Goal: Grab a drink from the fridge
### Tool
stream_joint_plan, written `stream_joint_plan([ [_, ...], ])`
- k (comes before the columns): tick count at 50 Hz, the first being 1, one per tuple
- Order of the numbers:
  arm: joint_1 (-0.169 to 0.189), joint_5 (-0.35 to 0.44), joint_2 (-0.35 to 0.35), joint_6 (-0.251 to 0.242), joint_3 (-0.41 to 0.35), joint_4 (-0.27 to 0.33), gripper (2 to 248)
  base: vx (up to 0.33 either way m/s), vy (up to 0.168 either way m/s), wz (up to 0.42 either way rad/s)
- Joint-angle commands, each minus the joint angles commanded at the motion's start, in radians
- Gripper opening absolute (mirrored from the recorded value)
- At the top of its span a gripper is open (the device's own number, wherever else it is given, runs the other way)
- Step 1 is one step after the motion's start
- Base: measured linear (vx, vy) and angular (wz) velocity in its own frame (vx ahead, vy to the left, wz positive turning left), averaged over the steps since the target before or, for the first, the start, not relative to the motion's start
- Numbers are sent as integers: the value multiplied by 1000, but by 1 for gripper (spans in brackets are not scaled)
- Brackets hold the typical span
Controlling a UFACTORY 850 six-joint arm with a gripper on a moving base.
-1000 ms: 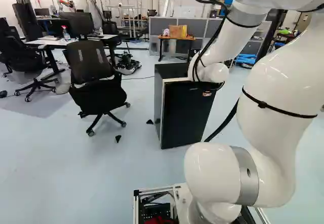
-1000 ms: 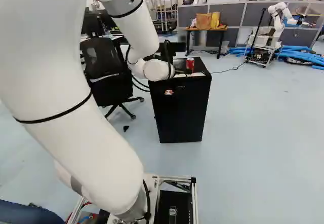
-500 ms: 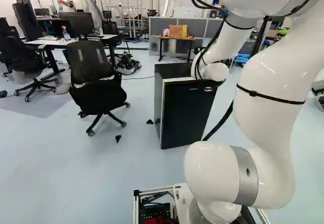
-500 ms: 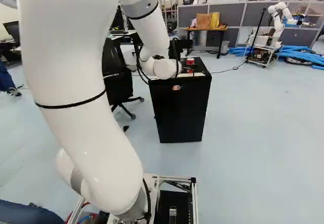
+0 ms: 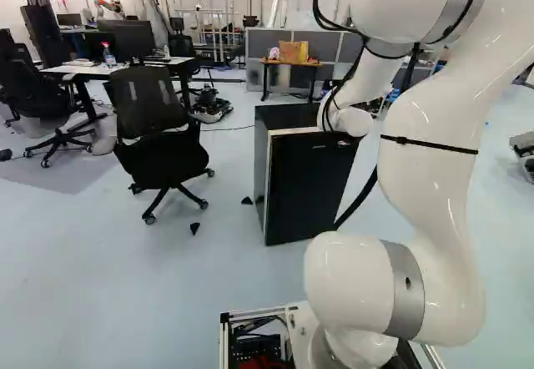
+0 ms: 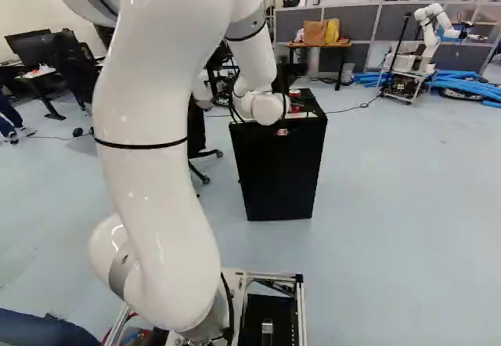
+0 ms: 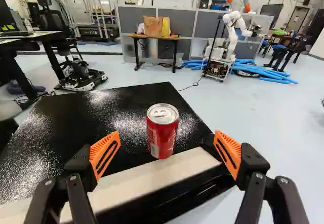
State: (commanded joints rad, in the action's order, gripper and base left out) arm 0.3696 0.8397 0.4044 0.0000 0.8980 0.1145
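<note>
Fridge [image 5: 310, 189] in the left base view, black and upright, the arm's wrist [image 5: 355, 122] at its upper front! Over to the right base view: red can [image 6: 295, 93] on the fridge top, peeking past the wrist. And the wrist view: gripper [image 7: 167, 135] spread wide, holding nothing, can upright ahead, lined up with the gap!

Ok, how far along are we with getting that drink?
Reach looks mostly done: the open gripper is over the front of the fridge, facing the red can. In hand is the lining up: the can stands upright on the fridge top, ahead of the gap between the fingers, ungripped. Left, most likely: ease forward, close on it, lift. Whether it came from inside, I cannot tell.
</note>
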Motion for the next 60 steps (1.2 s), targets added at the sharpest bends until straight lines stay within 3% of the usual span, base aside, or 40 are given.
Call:
stream_joint_plan([
  [13,2,39,70,0,57,0,247,0,0,0],
  [30,2,67,80,0,57,0,247,0,0,0],
  [38,2,67,80,50,57,0,247,0,0,0],
  [44,2,67,80,52,57,0,247,0,0,0],
  [49,2,67,80,82,57,0,247,0,0,0],
  [60,2,67,86,82,58,0,247,0,0,0],
])
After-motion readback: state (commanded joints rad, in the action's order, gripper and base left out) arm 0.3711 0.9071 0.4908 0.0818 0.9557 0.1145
